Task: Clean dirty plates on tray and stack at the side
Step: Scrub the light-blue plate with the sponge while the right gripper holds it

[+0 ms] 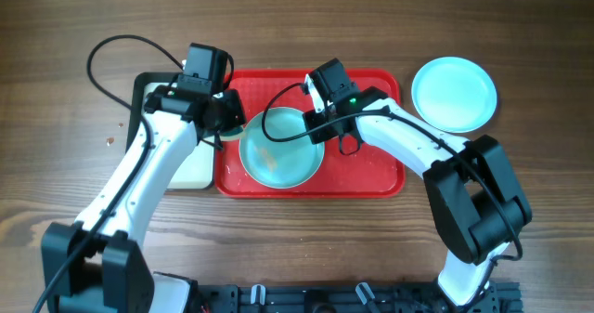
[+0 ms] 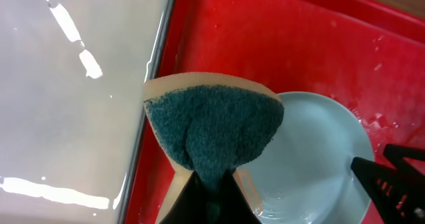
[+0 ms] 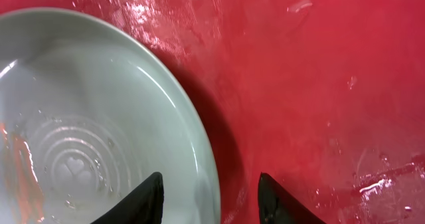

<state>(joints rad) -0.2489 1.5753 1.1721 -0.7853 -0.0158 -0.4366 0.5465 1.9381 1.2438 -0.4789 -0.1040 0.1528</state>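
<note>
A: What's the count?
B: Two: one plate (image 1: 281, 152) on the single red tray (image 1: 371, 178), another plate (image 1: 454, 93) on the table (image 1: 520, 34) beside it.
A: Grippers?
B: The left gripper (image 2: 207, 201) pinches one sponge (image 2: 212, 134); the right gripper (image 3: 209, 201) is spread astride the tray plate's rim.

Bright, even light; white glare streaks on cream tray (image 2: 66, 117); red tray (image 3: 319, 84) glistens wet.

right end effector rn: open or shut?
Open. On the right end effector, fingers stand apart, one each side of the aqua plate rim, not pinching it.
</note>
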